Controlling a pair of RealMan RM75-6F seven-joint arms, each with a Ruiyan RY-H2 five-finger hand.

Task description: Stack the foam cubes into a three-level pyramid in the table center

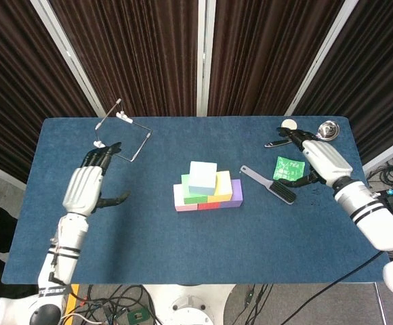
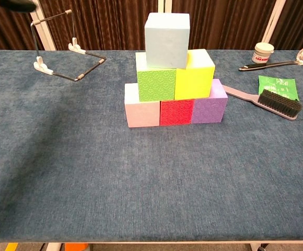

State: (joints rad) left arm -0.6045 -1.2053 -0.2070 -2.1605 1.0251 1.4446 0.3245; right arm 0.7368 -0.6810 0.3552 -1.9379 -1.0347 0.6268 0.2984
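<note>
Head view: pyramid (image 1: 207, 187) stands at table (image 1: 183, 250) centre, pale blue cube (image 1: 202, 177) on top. Left hand (image 1: 87, 188) well left of the pyramid, fingers spread, holding nothing. Right hand (image 1: 314, 159) well right of it, over the green packet (image 1: 288, 168); fingers look loosely apart, empty.

Chest view: blue cube sits square on green cube (image 2: 155, 83) and yellow cube (image 2: 194, 74); neither hand clearly seen. Judged complete.

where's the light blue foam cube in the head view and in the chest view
Head view: light blue cube sits center, topping the pyramid.
Chest view: upper center, resting on the green cube and yellow cube.
Shared landmark: the black brush, right of the stack in both.
</note>
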